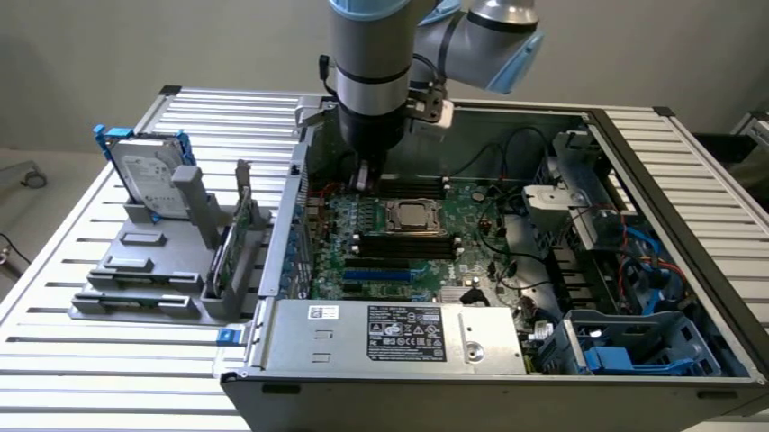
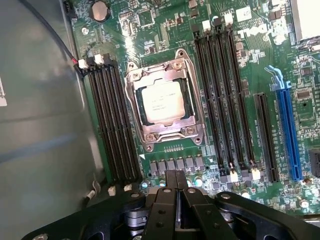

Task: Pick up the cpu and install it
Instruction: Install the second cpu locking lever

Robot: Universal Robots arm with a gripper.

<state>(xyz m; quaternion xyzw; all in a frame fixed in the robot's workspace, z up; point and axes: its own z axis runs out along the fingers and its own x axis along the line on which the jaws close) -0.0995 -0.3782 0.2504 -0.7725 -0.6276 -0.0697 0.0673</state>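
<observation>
Exterior view: we record an open computer case [image 1: 673, 180] lying on a table [image 1: 72, 360] of ribbed silver slats, set against a plain pale wall [image 1: 157, 36]. At the exterior view's left edge a small castor wheel [image 1: 34, 179] rests on the light floor. On the table, toward the exterior view's left of the case, stands a grey fixture [image 1: 150, 270] holding a hard drive [image 1: 147, 171] upright with a blue bracket behind it; a green card [image 1: 237, 238] stands on edge just beside the case wall. Inside the case we note the green motherboard [image 1: 469, 252], a labelled power supply [image 1: 402, 335] along the near edge, and blue drive brackets [image 1: 613, 358] at the exterior view's lower right.

The arm [image 1: 373, 72] descends into the case near its back wall, and the gripper [image 1: 364, 184] hangs just above the board, near the socket but apart from it. From the wrist view we find the gripper [image 2: 176, 187] with its two black fingers [image 2: 167, 200] pressed together, closed on nothing.

The cpu [image 2: 161, 102] lies flat in its socket [image 2: 165, 105], its dull silver top facing up, framed by the metal retention bracket. In the exterior view the cpu [image 1: 412, 215] sits mid-board. Black memory slots [image 2: 112, 125] run along both sides of the socket, and a blue expansion slot [image 2: 288, 130] lies farther across the board. A coin cell [image 2: 100, 10] sits on the board beyond the socket. The case's grey inner wall [image 2: 35, 125] borders the board on one side.
</observation>
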